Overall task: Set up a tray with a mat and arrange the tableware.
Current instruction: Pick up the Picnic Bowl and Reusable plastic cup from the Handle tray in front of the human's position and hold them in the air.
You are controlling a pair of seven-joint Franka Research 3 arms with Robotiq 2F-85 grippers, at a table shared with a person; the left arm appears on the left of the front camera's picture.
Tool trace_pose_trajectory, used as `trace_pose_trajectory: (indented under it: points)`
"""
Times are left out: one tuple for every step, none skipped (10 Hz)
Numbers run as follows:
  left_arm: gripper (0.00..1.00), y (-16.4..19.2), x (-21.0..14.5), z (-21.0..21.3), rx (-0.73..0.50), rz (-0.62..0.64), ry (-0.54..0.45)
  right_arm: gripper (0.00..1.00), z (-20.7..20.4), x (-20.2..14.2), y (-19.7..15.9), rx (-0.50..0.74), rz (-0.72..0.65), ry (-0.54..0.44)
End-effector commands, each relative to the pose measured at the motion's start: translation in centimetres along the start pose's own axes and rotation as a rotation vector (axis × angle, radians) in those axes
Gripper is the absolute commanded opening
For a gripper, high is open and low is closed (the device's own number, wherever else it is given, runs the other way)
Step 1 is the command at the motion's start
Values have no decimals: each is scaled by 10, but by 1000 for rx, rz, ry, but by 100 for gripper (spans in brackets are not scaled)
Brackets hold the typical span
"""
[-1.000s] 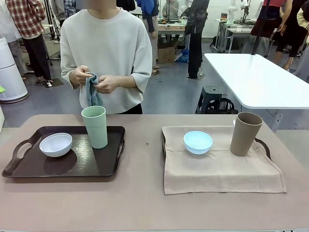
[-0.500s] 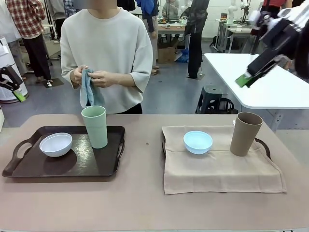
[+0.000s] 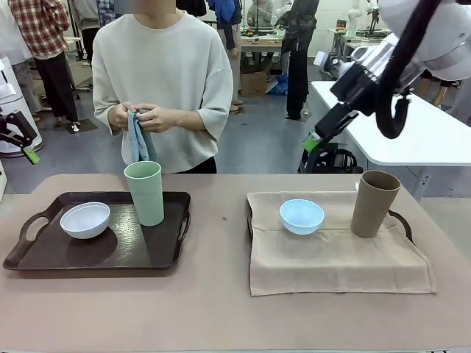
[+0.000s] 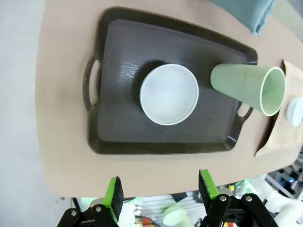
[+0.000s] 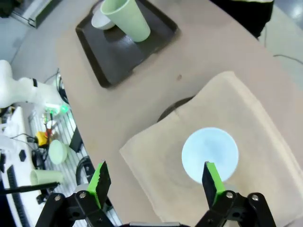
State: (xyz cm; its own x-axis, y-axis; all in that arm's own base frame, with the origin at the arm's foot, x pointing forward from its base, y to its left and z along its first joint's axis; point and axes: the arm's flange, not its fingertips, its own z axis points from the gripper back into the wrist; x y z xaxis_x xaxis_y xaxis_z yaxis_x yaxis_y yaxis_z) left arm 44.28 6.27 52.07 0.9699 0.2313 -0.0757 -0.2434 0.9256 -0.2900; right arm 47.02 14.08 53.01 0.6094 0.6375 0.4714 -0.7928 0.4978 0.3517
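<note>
R tray mostly hidden under beige mat (image 3: 335,257), only a handle (image 3: 402,220) peeking out. R arm came in high from the right, R gripper (image 5: 156,182) above pale blue bowl (image 3: 302,216) on mat, tan tumbler (image 3: 374,204) beside it. L gripper (image 4: 160,189) hung over dark tray (image 3: 44,257) w/ white bowl (image 3: 85,220) & green tumbler (image 3: 145,193). Both jaws wide apart, empty.

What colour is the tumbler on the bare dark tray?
Light green tumbler; front view shows it best.
</note>
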Motion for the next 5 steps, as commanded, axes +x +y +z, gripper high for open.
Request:
trace_pose_trajectory:
  points:
    - [84, 3, 7, 2, -15, 16, 10, 100, 13, 5, -1, 67, -47, -38]
    - [84, 0, 0, 0, 0, 0, 0, 100, 0, 0, 0, 0, 0, 0]
    - [84, 0, 0, 0, 0, 0, 0, 100, 0, 0, 0, 0, 0, 0]
    - [84, 0, 0, 0, 0, 0, 0, 100, 0, 0, 0, 0, 0, 0]
    - [84, 0, 0, 0, 0, 0, 0, 100, 0, 0, 0, 0, 0, 0]
